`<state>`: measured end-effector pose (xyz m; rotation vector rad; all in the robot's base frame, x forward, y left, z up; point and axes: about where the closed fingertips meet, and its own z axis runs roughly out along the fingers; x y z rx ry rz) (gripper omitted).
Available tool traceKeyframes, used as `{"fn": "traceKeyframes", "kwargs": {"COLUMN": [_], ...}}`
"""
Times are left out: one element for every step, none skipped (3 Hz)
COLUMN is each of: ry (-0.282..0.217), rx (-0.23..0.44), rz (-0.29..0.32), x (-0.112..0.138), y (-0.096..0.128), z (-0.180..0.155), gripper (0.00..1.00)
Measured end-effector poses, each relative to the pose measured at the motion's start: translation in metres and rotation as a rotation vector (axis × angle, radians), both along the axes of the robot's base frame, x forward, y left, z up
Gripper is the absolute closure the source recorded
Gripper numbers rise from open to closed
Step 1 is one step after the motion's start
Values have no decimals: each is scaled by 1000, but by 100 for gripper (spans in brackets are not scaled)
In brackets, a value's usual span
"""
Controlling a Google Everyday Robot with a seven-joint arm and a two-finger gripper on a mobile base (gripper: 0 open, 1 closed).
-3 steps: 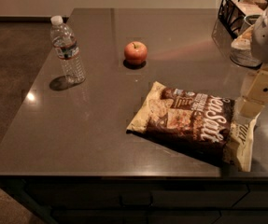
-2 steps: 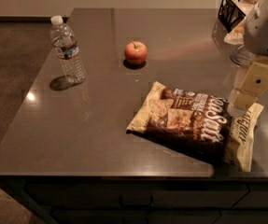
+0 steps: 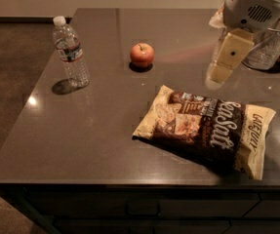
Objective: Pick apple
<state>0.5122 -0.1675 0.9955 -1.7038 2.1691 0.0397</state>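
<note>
Shifted left since before: cream plastic hand (image 3: 221, 72), over dark glossy counter (image 3: 105, 130), grip state impossible to tell. Round red-orange apple (image 3: 142, 55) untouched, well apart; still to reach and grasp.

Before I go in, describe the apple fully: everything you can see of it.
The apple is small, round and red-orange, with a paler yellowish patch and a short stem in its dimple. The skin looks smooth and whole. It sits upright on the dark glossy table, toward the far side, touching nothing else. The gripper hangs to its right in view, well apart from it.
</note>
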Motion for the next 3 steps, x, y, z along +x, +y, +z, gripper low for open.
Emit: {"fn": "traceKeyframes", "kwargs": {"ry": [-32,-41,-21], "rx": [40,99,191], "rz": [-51,-119,-174], "x": [41,84,123], "y": [17,35,56], "z": [-3,-16,-29], "gripper": [0,0,0]}}
